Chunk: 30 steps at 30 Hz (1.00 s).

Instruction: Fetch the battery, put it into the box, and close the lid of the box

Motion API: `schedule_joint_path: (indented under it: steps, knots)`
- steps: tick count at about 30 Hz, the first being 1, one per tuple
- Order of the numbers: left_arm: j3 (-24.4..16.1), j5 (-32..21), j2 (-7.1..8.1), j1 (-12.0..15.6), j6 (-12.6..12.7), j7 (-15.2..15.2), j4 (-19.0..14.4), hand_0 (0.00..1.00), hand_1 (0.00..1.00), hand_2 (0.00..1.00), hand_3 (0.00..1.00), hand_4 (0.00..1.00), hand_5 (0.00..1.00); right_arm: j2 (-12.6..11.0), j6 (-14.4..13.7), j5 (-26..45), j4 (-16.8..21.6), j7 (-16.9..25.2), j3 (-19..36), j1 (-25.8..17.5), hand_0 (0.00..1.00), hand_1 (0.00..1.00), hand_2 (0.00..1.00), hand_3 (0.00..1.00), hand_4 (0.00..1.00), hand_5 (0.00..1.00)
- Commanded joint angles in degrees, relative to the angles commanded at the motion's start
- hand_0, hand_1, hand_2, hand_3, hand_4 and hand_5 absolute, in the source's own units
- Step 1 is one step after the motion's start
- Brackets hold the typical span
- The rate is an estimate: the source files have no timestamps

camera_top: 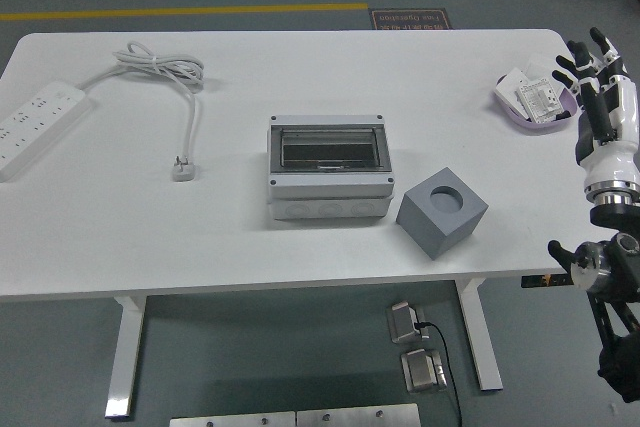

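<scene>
Spanning grey floor, white table (120,237), yellow floor line (180,13), grey box (328,167)

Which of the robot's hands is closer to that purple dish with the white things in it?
The right hand: it hovers open just beside the purple dish, at the table's right edge. The left hand is out of view, so only the right is anywhere near.

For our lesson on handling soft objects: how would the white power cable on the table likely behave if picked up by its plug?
The power cable lies in loose loops, so it is probably floppy and would trail. Its power strip end would likely drag or anchor it.
</scene>
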Motion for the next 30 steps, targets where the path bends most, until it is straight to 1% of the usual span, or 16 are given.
schedule_joint_path:
  steps: [2, 3, 8, 9, 14, 15, 20, 21, 26, 27, 30]
  knots:
    - [-0.12, 0.12, -0.05, 0.03, -0.08, 0.24, 0.00, 0.675, 0.675, 0.730, 0.728, 0.772, 0.427, 0.03, 0.15, -0.05, -0.14, -0.18, 0.12, -0.05, 0.755, 0.764, 0.839, 0.997, 0.927, 0.609]
    - [-0.16, 0.17, -0.07, 0.05, -0.13, 0.37, 0.00, 0.675, 0.672, 0.545, 0.707, 0.771, 0.424, 0.05, 0.27, 0.00, -0.26, -0.26, 0.21, -0.08, 0.769, 0.780, 0.850, 0.910, 0.925, 0.611]
    - [-0.31, 0.32, -0.08, 0.12, -0.34, 0.82, 0.00, 0.675, 0.672, 0.545, 0.707, 0.771, 0.424, 0.11, 0.68, 0.33, -0.66, -0.46, 0.68, -0.33, 0.769, 0.780, 0.850, 0.910, 0.925, 0.611]
    - [-0.34, 0.38, -0.08, 0.13, -0.34, 0.86, 0.00, 0.675, 0.664, 0.421, 0.688, 0.771, 0.426, 0.12, 0.72, 0.34, -0.71, -0.50, 0.73, -0.36, 0.780, 0.781, 0.846, 0.944, 0.923, 0.611]
    - [-0.47, 1.34, -0.07, 0.17, 0.32, 0.79, 0.00, 0.675, 0.664, 0.421, 0.688, 0.771, 0.426, 0.19, 0.81, 0.37, -0.90, -0.65, 0.97, -0.46, 0.780, 0.781, 0.846, 0.944, 0.923, 0.611]
    - [-0.51, 1.69, -0.07, 0.16, 0.49, 0.80, 0.00, 0.671, 0.647, 0.269, 0.661, 0.771, 0.427, 0.21, 0.79, 0.49, -0.96, -0.61, 0.99, -0.48, 0.782, 0.783, 0.840, 0.938, 0.919, 0.635]
    - [-1.13, 5.67, 0.02, 0.12, 0.42, 1.44, 0.00, 0.671, 0.647, 0.269, 0.661, 0.771, 0.427, 0.26, 0.82, 0.93, -1.17, -0.47, 1.00, -0.70, 0.782, 0.783, 0.840, 0.938, 0.919, 0.635]
    - [-1.31, 6.70, 0.03, 0.14, 0.33, 1.58, 0.00, 0.670, 0.654, 0.378, 0.662, 0.768, 0.354, 0.26, 0.84, 0.97, -1.18, -0.46, 1.02, -0.76, 0.783, 0.786, 0.841, 0.940, 0.916, 0.645]
    - [-1.93, 10.40, -0.01, 0.21, -0.60, 2.32, 0.00, 0.670, 0.654, 0.378, 0.662, 0.768, 0.354, 0.26, 0.91, 0.95, -0.98, -0.47, 1.38, -0.98, 0.783, 0.786, 0.841, 0.940, 0.916, 0.645]
    - [-1.98, 10.87, 0.00, 0.17, -1.10, 2.44, 0.00, 0.656, 0.646, 0.409, 0.643, 0.707, 0.026, 0.24, 0.93, 0.91, -0.90, -0.49, 1.46, -1.07, 0.781, 0.790, 0.841, 0.951, 0.916, 0.678]
    - [-1.96, 11.74, 0.06, -0.02, -3.18, 2.86, 0.00, 0.656, 0.646, 0.409, 0.643, 0.707, 0.026, 0.22, 0.96, 0.74, -0.72, -0.54, 1.66, -1.26, 0.781, 0.790, 0.841, 0.951, 0.916, 0.678]
